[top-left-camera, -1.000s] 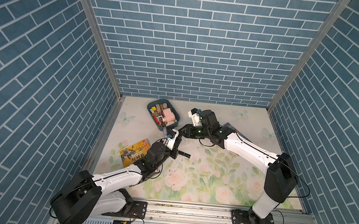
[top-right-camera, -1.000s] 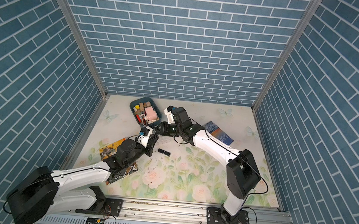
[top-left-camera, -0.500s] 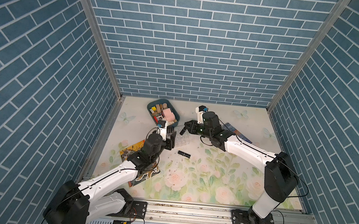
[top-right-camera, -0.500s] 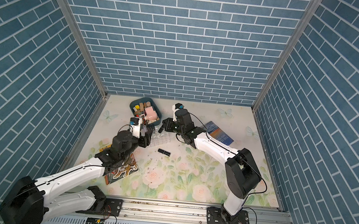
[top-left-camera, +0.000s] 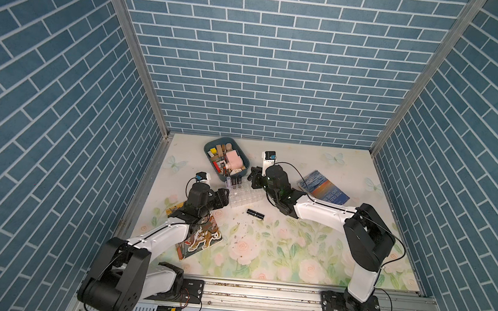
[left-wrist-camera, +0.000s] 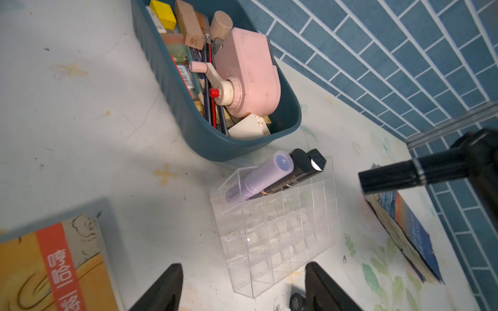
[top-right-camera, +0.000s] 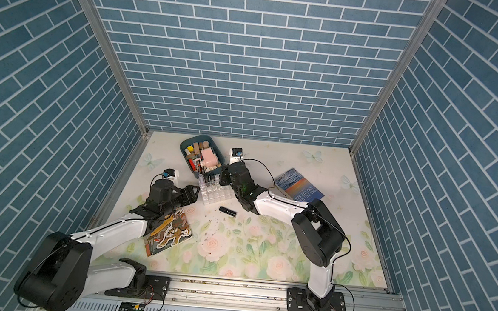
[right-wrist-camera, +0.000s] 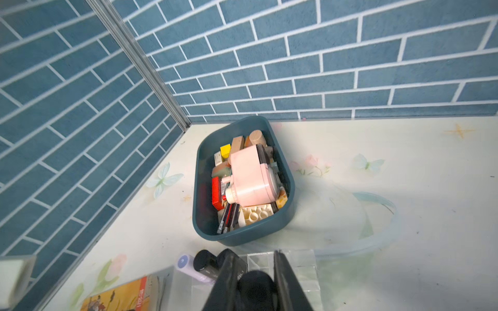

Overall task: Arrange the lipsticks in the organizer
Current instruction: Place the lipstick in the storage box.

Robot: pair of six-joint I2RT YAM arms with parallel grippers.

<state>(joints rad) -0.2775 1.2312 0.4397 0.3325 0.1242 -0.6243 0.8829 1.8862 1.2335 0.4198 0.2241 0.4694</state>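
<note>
On the floral table (top-left-camera: 293, 260), between an illustrated book (top-left-camera: 199, 238) and a blue book (top-left-camera: 325, 188), we see the two arms closing in on the organizer (top-left-camera: 245, 195), which sits just in front of the cluttered teal tray (left-wrist-camera: 175, 107). The right gripper (right-wrist-camera: 254, 272) is clamped on a black lipstick (left-wrist-camera: 398, 175) and hangs by the organizer's tray-side corner. The tube lies nearly level, its free end pointing toward the rack, so we judge it must be tipped upright before it can drop into a cell. The left gripper (left-wrist-camera: 242, 269) stands wide and empty at the organizer's opposite side. A lavender lipstick (left-wrist-camera: 258, 177) and at least two black ones already stand in the row nearest the tray. One loose lipstick (top-left-camera: 255, 214) lies flat on the table just on the robot's side of the rack, its long axis running crosswise between the arms. The free left gripper looks the nearer one to collect it.
</note>
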